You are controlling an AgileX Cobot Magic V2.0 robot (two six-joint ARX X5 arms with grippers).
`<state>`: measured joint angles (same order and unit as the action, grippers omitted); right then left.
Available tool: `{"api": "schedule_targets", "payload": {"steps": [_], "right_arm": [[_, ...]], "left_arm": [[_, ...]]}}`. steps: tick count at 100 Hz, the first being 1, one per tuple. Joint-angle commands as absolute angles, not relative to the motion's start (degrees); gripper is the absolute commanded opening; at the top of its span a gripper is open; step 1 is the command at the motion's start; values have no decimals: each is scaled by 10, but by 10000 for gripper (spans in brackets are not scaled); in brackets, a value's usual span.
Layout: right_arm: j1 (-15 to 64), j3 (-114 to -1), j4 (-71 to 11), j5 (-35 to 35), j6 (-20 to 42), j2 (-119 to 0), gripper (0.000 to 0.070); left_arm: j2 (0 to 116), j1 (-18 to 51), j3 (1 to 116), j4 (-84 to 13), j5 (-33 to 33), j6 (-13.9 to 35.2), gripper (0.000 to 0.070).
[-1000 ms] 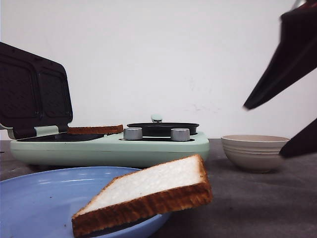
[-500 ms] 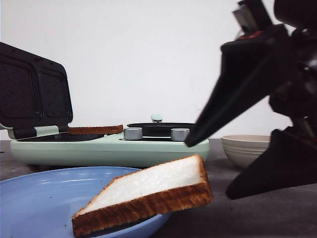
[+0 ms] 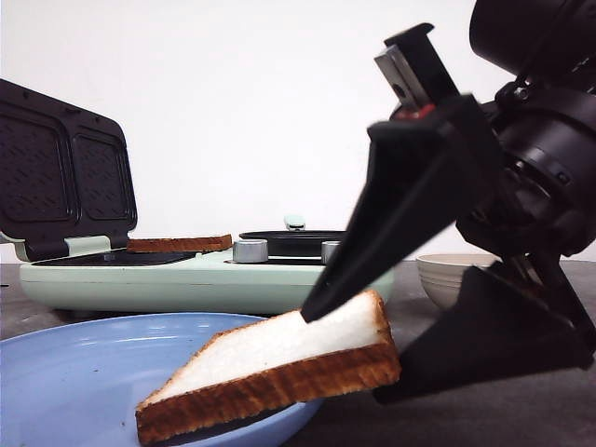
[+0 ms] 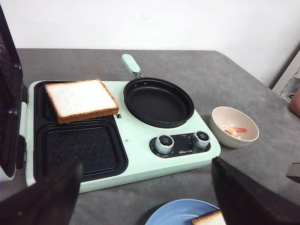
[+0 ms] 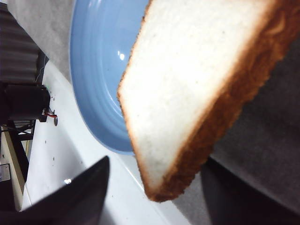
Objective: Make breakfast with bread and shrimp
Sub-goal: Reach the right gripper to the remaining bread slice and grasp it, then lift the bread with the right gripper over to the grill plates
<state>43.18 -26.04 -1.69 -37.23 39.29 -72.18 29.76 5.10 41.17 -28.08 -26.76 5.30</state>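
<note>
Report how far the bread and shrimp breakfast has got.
Done: one slice of bread lies on the far grill plate of the breakfast maker. In hand: the right gripper, jaws open, straddles the second slice, which overhangs the blue plate; no grasp yet. Left: the shrimp sits in the beige bowl and the black pan is empty. The left gripper is open, holding nothing.

Soft, even light is falling throughout, casting faint shadows; the right gripper [image 3: 349, 358] is looming blurred, and a small glint is showing on the blue plate [image 5: 101, 70].
</note>
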Motion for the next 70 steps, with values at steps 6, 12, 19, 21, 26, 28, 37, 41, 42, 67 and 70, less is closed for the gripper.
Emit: {"api": "schedule_targets", "payload": {"steps": [6,12,19,21,26,28,37,41,42,67,70], "right_arm": [[438,-261,-8,-370,397,-730,0],[438,-261,-8,-366,399,-730,0],[438,-261,-8,-365,399,-730,0],[438,-261,-8,-365,399,-730,0],[438,-261,-4,-366,399,-729,0],[438,-261,-1,-367,399,-729,0],[438,-262,23,-375,406,-725,0],[438,-263,38,-376,415,-721,0],[438,-264,42,-376,416,-720,0],[437,-321,71,-376,433,-715,0],[437,-332,69,-375,433,-715,0]], "left_arm": [[298,51,415,-276,-266,52,472],[298,51,415,-276,-266,52,472],[298,51,415,-276,-266,52,472],[298,51,415,-276,-266,52,472],[298,51,415,-276,-266,52,472],[298,51,415,-276,-266,52,472],[298,51,415,-276,-266,52,472],[298,51,415,-276,-266,52,472],[298,51,415,-276,-266,52,472],[298,51,415,-276,-266,52,472],[298,51,415,-276,-266,52,472]]}}
